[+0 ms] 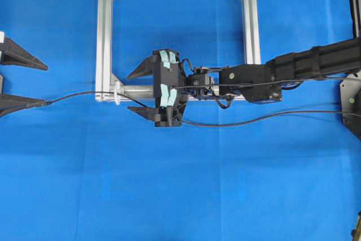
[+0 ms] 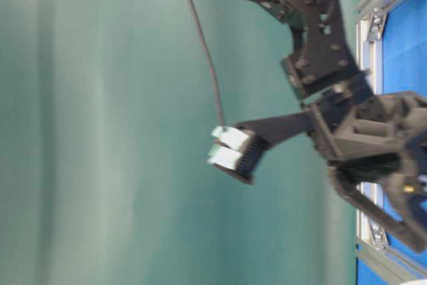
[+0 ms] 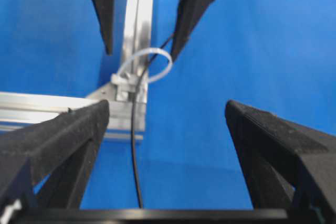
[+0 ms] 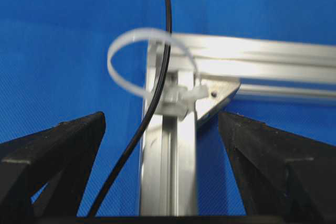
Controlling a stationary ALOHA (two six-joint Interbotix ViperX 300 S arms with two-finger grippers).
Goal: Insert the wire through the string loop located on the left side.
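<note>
The wire (image 1: pixel 84 93) runs left-right through the string loop (image 1: pixel 117 93) on the aluminium frame (image 1: pixel 105 38), its plug by the left fingers (image 1: pixel 25 103), nearer than the right fingers (image 1: pixel 141 91); both pairs apart.

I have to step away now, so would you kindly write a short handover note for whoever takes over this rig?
Left tool: open, holding nothing, at the left edge of the overhead view; the wire's end lies by its lower finger.
Right tool: open, holding nothing, hovering over the frame's lower left corner.
Wire: passes through the string loop, as both wrist views show, and runs on to the right across the blue cloth.
String loop: fixed to the aluminium frame at that corner.
Done: threading, apparently; wire released.
Left: confirm the wire stays in the loop and back both arms away.
</note>
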